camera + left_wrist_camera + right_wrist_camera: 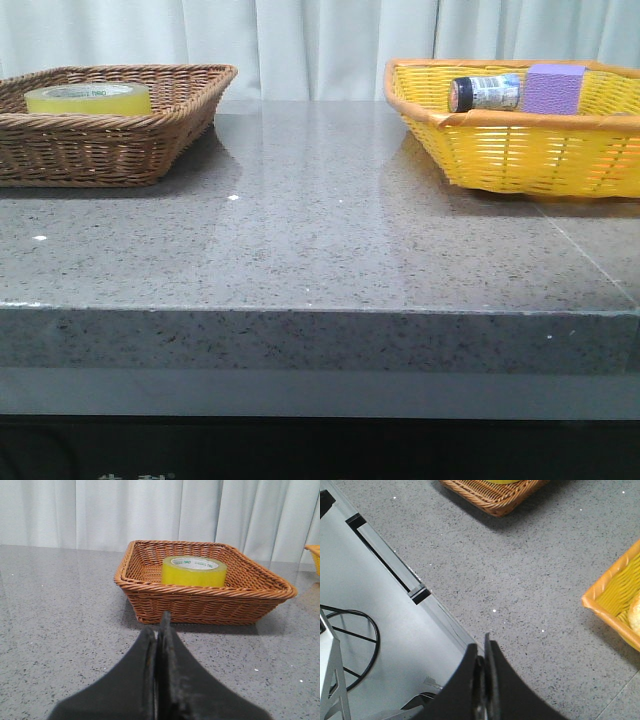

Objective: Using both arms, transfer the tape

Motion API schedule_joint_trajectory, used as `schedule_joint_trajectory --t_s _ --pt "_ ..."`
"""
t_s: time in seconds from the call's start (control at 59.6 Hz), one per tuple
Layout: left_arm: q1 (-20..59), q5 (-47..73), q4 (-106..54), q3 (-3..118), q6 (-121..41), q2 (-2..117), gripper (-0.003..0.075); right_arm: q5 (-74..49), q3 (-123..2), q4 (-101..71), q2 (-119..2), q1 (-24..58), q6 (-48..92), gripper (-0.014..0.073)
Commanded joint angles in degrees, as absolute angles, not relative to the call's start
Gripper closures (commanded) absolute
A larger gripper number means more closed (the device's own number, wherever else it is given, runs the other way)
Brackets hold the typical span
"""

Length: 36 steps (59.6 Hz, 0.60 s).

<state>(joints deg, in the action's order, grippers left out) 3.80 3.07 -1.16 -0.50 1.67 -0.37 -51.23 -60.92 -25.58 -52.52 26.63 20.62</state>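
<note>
The yellow tape roll [88,97] lies flat in the brown wicker basket [120,140] at the table's back left. It also shows in the left wrist view [194,571], white core up, inside the same basket [200,602]. My left gripper [159,625] is shut and empty, low over the table a short way in front of the basket. My right gripper [482,647] is shut and empty, above the table's front edge. Neither gripper shows in the front view.
A yellow basket [520,150] at the back right holds a small dark-capped bottle [485,93] and a purple block [555,89]. Its corner shows in the right wrist view [615,605]. The brown basket's corner [492,495] shows there too. Grey stone table [320,230].
</note>
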Motion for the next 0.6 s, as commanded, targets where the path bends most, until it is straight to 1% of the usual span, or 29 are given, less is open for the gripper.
schedule_joint_trajectory --t_s 0.0,0.504,0.588 --pt "3.7 -1.5 -1.7 -2.7 1.5 -1.6 0.074 -48.5 -62.1 -27.3 -52.3 26.4 21.0 0.0663" --pt "3.7 -1.5 -1.7 -2.7 1.5 -1.4 0.074 -48.0 -61.7 -27.4 -52.1 26.5 21.0 0.0663" --pt "3.7 -1.5 -1.7 -2.7 1.5 -1.4 0.074 -44.6 -59.1 -24.9 -48.1 24.2 23.1 0.0663"
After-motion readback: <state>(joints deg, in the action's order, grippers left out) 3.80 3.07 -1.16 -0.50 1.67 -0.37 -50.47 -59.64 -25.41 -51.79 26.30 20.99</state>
